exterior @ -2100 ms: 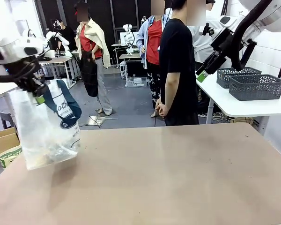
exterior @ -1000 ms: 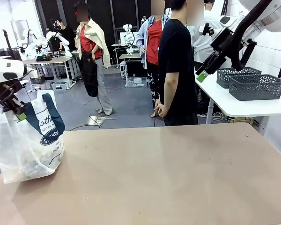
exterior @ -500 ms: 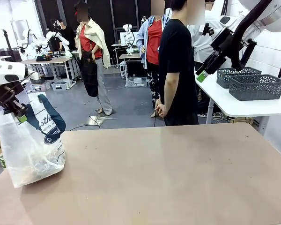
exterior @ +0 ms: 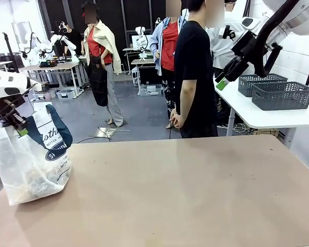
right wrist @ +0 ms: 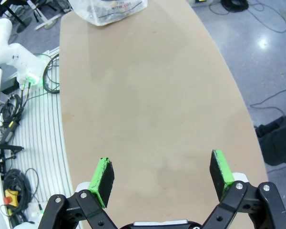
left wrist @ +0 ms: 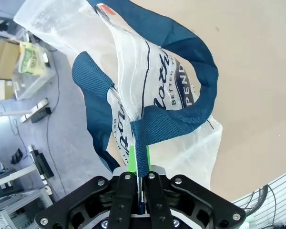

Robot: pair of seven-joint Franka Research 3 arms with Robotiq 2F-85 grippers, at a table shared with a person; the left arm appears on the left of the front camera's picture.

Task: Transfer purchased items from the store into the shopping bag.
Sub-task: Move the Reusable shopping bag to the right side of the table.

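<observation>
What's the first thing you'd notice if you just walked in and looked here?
Probably the shopping bag, see-through white with navy handles, at the table's left edge, with the left gripper pinching one handle strap. Next, the right gripper held high on the right, its green pads wide apart and holding nothing. A person in a black shirt stands just beyond the table's far side.

The shopping bag [exterior: 33, 159] stood at the counter's [exterior: 185, 190] left edge, its handle pinched in the left end effector [exterior: 19, 126] above it. The right end effector [exterior: 222, 81] hung high at the far right, beside two baskets [exterior: 278, 91] on a side table [exterior: 268, 116] behind the counter.
</observation>
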